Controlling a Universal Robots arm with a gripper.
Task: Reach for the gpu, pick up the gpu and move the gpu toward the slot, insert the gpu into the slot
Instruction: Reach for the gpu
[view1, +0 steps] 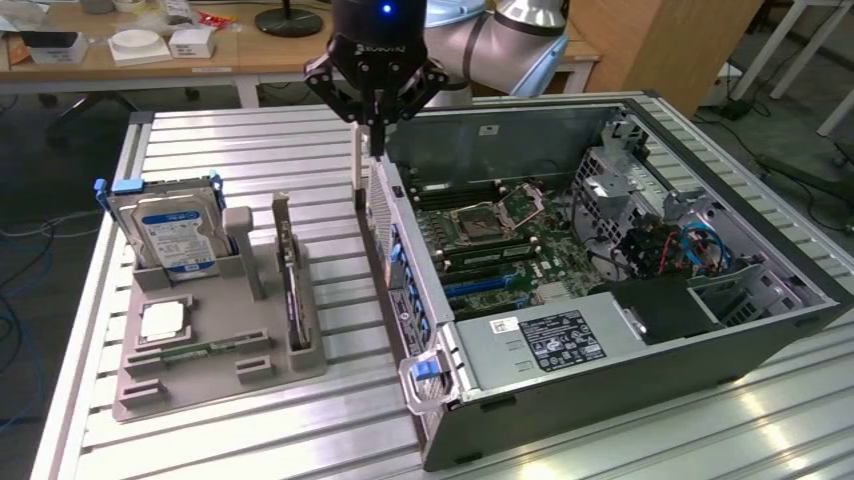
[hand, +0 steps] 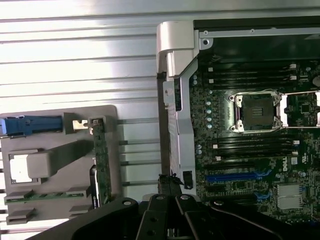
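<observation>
Seemingly reaching, the shut, empty black claw (view1: 378, 148) is hovering over the wall of the open black computer case (view1: 601, 400). Taking the thin green gpu card (view1: 291, 280) beside that case is calling for it opened.

Even, fairly bright overhead light falls on the ribbed metal surface (view1: 254, 150), leaving only short, soft shadows beside the grey holder (view1: 214, 340). Glare streaks the slats at the exterior view's lower right, below the computer case (view1: 641, 350), whose inner far wall sits in shade. In the wrist view the slats wash out into white bands, the motherboard (hand: 260, 150) reads much darker, and the claw (hand: 170, 182) is a near-black shape.
</observation>
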